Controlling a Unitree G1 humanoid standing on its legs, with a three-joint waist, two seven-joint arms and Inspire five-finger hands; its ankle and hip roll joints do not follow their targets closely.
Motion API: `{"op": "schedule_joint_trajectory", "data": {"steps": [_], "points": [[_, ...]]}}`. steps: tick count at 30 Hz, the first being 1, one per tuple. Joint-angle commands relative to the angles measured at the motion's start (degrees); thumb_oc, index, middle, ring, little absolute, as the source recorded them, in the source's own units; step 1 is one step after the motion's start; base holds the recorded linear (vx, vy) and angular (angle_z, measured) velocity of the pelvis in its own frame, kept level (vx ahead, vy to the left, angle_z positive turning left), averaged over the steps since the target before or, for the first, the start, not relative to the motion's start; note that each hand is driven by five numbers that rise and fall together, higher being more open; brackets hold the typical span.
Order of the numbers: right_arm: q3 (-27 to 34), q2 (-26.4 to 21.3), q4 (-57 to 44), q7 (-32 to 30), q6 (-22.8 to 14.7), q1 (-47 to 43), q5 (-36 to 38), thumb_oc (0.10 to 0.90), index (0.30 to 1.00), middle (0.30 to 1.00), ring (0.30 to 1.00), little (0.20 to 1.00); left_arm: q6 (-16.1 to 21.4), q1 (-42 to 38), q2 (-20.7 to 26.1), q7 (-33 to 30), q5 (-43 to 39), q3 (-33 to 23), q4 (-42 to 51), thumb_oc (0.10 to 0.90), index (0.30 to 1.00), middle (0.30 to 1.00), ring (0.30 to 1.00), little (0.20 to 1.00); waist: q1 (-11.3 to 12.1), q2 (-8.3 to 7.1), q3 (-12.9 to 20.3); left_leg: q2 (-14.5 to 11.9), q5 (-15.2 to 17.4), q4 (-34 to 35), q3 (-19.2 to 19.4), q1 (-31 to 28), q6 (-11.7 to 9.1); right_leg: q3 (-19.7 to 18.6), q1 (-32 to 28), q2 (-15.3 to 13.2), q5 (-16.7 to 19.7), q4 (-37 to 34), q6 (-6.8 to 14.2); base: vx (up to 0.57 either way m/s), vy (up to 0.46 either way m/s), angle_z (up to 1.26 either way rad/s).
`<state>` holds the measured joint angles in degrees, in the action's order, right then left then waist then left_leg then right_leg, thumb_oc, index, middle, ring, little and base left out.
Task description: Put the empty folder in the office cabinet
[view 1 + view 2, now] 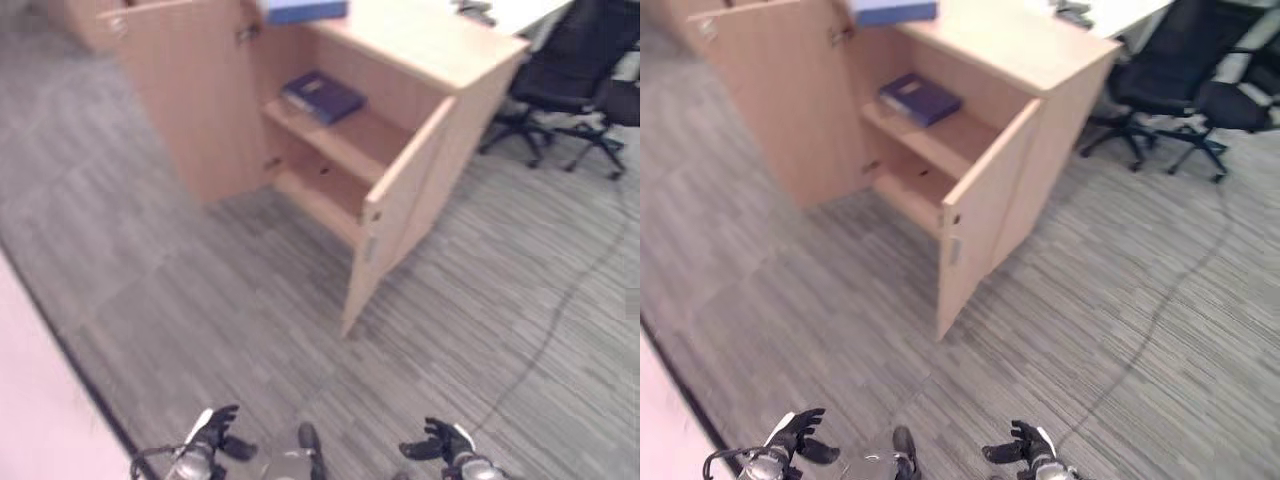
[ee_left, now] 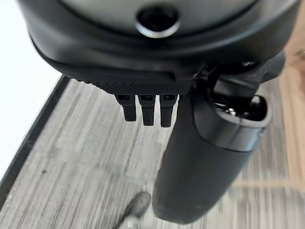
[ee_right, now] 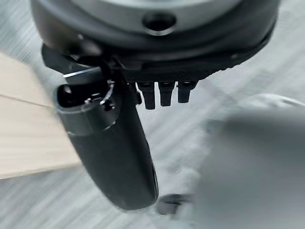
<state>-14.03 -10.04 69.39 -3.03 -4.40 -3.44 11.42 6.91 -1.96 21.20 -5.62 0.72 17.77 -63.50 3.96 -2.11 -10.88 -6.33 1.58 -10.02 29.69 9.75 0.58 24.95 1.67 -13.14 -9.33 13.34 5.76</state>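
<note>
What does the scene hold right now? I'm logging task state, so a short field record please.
folder: dark blue folder lying flat on the cabinet's upper shelf
cabinet: wooden office cabinet, both doors open
on top: light blue item at the cabinet's top edge
left hand: left hand open, low, holding nothing
right hand: right hand open, low, holding nothing
background: black office chairs

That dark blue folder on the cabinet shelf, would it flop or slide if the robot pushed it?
The dark blue folder keeps flat, straight edges, so it is probably stiff rather than floppy. It lies flat on the smooth wooden shelf, so a push would likely slide it, not tip it. Its weight cannot be judged.
</note>
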Motion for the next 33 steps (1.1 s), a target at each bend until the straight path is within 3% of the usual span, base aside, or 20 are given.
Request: {"op": "schedule_joint_trajectory", "data": {"steps": [1, 2, 4, 5, 6, 7, 8, 9, 10, 11, 12, 16, 19, 22, 26, 30, 31, 32, 33], "points": [[-0.74, -5.0, 0.09, -1.21, -0.09, 1.76, -3.0, 0.8, 0.9, 0.9, 0.9, 0.9, 1.12, -0.1, -2.86, 0.79, 1.61, 0.35, -0.75, 0.8, 0.9, 0.9, 0.9, 0.9, -2.13, 2.22, -1.44, -10.64, -3.67, -7.91, -6.83, -1.48, -6.88, -4.24, -3.74, 3.06, 2.03, -2.77, -2.49, 0.04, -0.078, -0.32], [-0.61, -5.49, 0.28, -1.12, 0.13, 1.85, -3.32, 0.8, 0.9, 0.9, 0.9, 0.9, 1.09, 0.38, -3.6, 0.89, 1.6, 0.36, -1.04, 0.8, 0.9, 0.9, 0.9, 0.9, -2.82, 2.56, -1.24, -11.38, -4.04, -9.04, -6.47, -2.06, -7.3, -5.46, -4.38, 3.74, 1.75, -3.66, -2.97, -0.02, -0.089, -0.41], [0.06, -6.52, 0.71, -1.68, 0.15, 1.67, -3.18, 0.8, 0.9, 0.9, 0.9, 0.9, 1.05, 0.52, -5.17, 0.9, 0.83, 0.43, -1.28, 0.8, 0.9, 0.9, 0.9, 0.9, -3.66, 3.54, -1.61, -13.66, -10.16, -11.84, -7.22, -1.23, -8.43, -8.09, -4.87, 5.3, 2.81, -5.17, -4.23, -0.05, -0.069, -0.65], [0.73, -7.17, 1.2, -1.72, 0.29, 1.54, -2.76, 0.8, 0.9, 0.9, 0.9, 0.9, 0.95, 0.35, -5.56, 0.55, 0.08, 0.21, -1.5, 0.8, 0.9, 0.9, 0.9, 0.9, -4.05, 3.66, -1.66, -13.55, -11.38, -12.78, -9.66, -1.22, -8.95, -9.84, -4.76, 5.9, 2.91, -5.14, -4.63, 0.0, -0.036, -0.8], [0.75, -7.21, 1.21, -1.71, 0.29, 1.52, -2.75, 0.8, 0.9, 0.9, 0.9, 0.9, 0.96, 0.31, -5.6, 0.54, 0.07, 0.22, -1.53, 0.8, 0.9, 0.9, 0.9, 0.9, -4.06, 3.76, -1.72, -13.67, -11.36, -12.9, -9.75, -1.17, -9.03, -9.82, -4.79, 6.01, 2.88, -5.12, -4.68, 0.02, -0.007, -0.9], [1.15, -7.83, 1.46, -1.84, 0.36, 1.6, -2.65, 0.8, 0.9, 0.9, 0.9, 0.9, 1.11, 0.2, -5.59, 0.31, -0.5, 0.28, -1.45, 0.8, 0.9, 0.9, 0.9, 0.9, -4.33, 3.6, -1.68, -12.72, -11.7, -13.97, -12.79, -0.95, -9.0, -11.54, -4.49, 6.06, 3.0, -4.98, -4.9, 0.05, 0.019, -1.02], [1.42, -8.7, 1.73, -1.6, 0.36, 2.01, -2.57, 0.8, 0.9, 0.9, 0.9, 0.9, 1.47, 0.53, -5.2, 0.08, -0.88, 0.16, -1.09, 0.8, 0.9, 0.9, 0.9, 0.9, -4.32, 3.52, -1.33, -10.55, -11.37, -13.5, -18.69, -1.28, -8.44, -14.7, -3.65, 6.28, 3.06, -3.97, -5.06, 0.08, 0.055, -0.99], [1.42, -9.12, 1.98, -1.42, 0.34, 2.19, -2.65, 0.8, 0.9, 0.9, 0.9, 0.9, 1.59, 0.6, -5.03, 0.08, -0.92, 0.08, -1.16, 0.8, 0.9, 0.9, 0.9, 0.9, -4.13, 3.71, -1.17, -10.11, -11.2, -11.84, -21.26, -1.94, -8.28, -16.47, -3.42, 6.5, 2.8, -3.41, -4.79, 0.07, 0.049, -0.85], [1.42, -9.12, 1.98, -1.42, 0.34, 2.19, -2.65, 0.8, 0.9, 0.9, 0.9, 0.9, 1.59, 0.6, -5.03, 0.08, -0.92, 0.09, -1.16, 0.8, 0.9, 0.9, 0.9, 0.9, -4.11, 3.69, -1.13, -10.09, -11.25, -11.77, -21.23, -1.94, -8.27, -16.49, -3.39, 6.49, 2.83, -3.44, -4.79, 0.13, 0.133, -1.01], [1.33, -9.82, 2.61, -1.2, 0.5, 2.27, -3.41, 0.8, 0.9, 0.9, 0.9, 0.9, 1.64, 0.46, -4.81, -0.11, -0.66, 0.15, -1.73, 0.8, 0.9, 0.9, 0.9, 0.9, -4.51, 4.29, -0.73, -11.65, -12.19, -6.71, -23.99, -3.57, -8.24, -19.18, -2.94, 6.76, 2.02, -2.05, -3.98, 0.13, 0.175, -0.88], [2.17, -11.78, 2.43, 0.28, 1.01, 3.26, -3.4, 0.8, 0.9, 0.9, 0.9, 0.9, 1.78, 0.21, -3.96, -0.11, -0.68, -0.37, -2.14, 0.8, 0.9, 0.9, 0.9, 0.9, -5.52, 4.19, -0.56, -13.44, -13.37, -3.43, -24.3, -4.15, -8.48, -20.55, -2.49, 6.81, 1.83, -1.46, -3.36, 0.14, 0.172, -0.86], [2.03, -11.73, 0.32, -0.63, 0.3, 2.62, -3.33, 0.8, 0.9, 0.9, 0.9, 0.9, 2.26, -0.75, -2.82, 0.03, -0.28, -0.01, -2.02, 0.8, 0.9, 0.9, 0.9, 0.9, -5.61, 4.02, -0.76, -14.77, -15.51, 2.9, -25.03, -6.13, -9.11, -22.85, -1.49, 6.4, 1.02, 0.02, -2.43, 0.08, 0.149, -0.37], [0.48, -11.51, -7.1, 0.34, -0.22, 3.32, -2.31, 0.8, 0.9, 0.9, 0.9, 0.9, 2.79, -1.56, -2.22, -0.5, -0.16, -0.97, -4.49, 0.8, 0.9, 0.9, 0.9, 0.9, -6.46, 3.39, -0.5, -16.65, -18.3, 10.84, -29.46, -4.91, -11.31, -29.48, -0.9, 4.54, -0.47, 1.22, 0.24, 0.18, 0.254, -0.54], [-0.09, -11.28, -8.94, 0.72, -0.35, 3.96, -2.58, 0.8, 0.9, 0.9, 0.9, 0.9, 2.94, -1.44, -2.11, -0.27, 0.43, -0.94, -5.08, 0.8, 0.9, 0.9, 0.9, 0.9, -6.57, 3.17, -0.15, -17.46, -18.75, 12.53, -30.21, -4.51, -11.87, -31.53, -0.87, 3.93, -1.0, 1.73, 0.87, 0.17, 0.227, -0.9], [-0.46, -11.01, -8.14, 2.22, -1.03, 6.64, -2.26, 0.8, 0.9, 0.9, 0.9, 0.9, 2.95, -0.96, -1.8, -0.71, -0.23, -2.53, -6.0, 0.8, 0.9, 0.9, 0.9, 0.9, -6.19, 2.67, 0.75, -19.73, -18.53, 13.67, -35.05, -2.52, -13.32, -36.35, -1.27, 2.09, -3.02, 3.78, 3.07, 0.21, 0.441, -0.19], [0.37, -9.89, -2.26, 1.42, -0.03, 4.66, -3.38, 0.8, 0.9, 0.9, 0.9, 0.9, 2.74, -1.24, -3.53, -0.92, 0.73, -1.26, -6.12, 0.8, 0.9, 0.9, 0.9, 0.9, -6.04, 2.8, 1.33, -20.89, -17.86, 13.45, -32.76, -2.15, -13.92, -36.16, -2.46, -1.02, -3.03, 2.85, 5.03, 0.06, 0.473, -0.25], [1.0, -9.1, -0.65, 1.49, 0.82, 3.98, -4.28, 0.8, 0.9, 0.9, 0.9, 0.9, 2.61, -1.03, -4.21, -0.13, 1.86, -0.38, -7.07, 0.8, 0.9, 0.9, 0.9, 0.9, -6.21, 2.69, 2.58, -21.73, -16.98, 13.03, -30.42, -2.31, -14.81, -35.48, -3.63, -4.15, -1.16, 1.73, 7.31, 0.08, 0.381, -0.2], [1.02, -9.07, -0.64, 1.49, 0.81, 4.0, -4.3, 0.8, 0.9, 0.9, 0.9, 0.9, 2.64, -1.04, -4.2, -0.13, 1.87, -0.36, -7.11, 0.8, 0.9, 0.9, 0.9, 0.9, -6.2, 2.52, 2.56, -21.52, -16.91, 13.02, -30.34, -2.42, -14.74, -35.44, -3.84, -4.39, -1.08, 1.48, 7.4, 0.17, 0.697, 0.02], [2.84, -8.46, 0.16, 1.35, 1.05, 4.38, -3.38, 0.8, 0.9, 0.9, 0.9, 0.9, 2.35, -1.55, -3.93, 0.09, 1.86, -0.52, -7.98, 0.8, 0.9, 0.9, 0.9, 0.9, -5.75, 1.34, 3.5, -19.82, -14.64, 10.88, -29.63, -1.64, -14.79, -34.15, -5.75, -7.2, 3.63, -1.05, 8.79, 0.1, 0.323, 0.11]]}}
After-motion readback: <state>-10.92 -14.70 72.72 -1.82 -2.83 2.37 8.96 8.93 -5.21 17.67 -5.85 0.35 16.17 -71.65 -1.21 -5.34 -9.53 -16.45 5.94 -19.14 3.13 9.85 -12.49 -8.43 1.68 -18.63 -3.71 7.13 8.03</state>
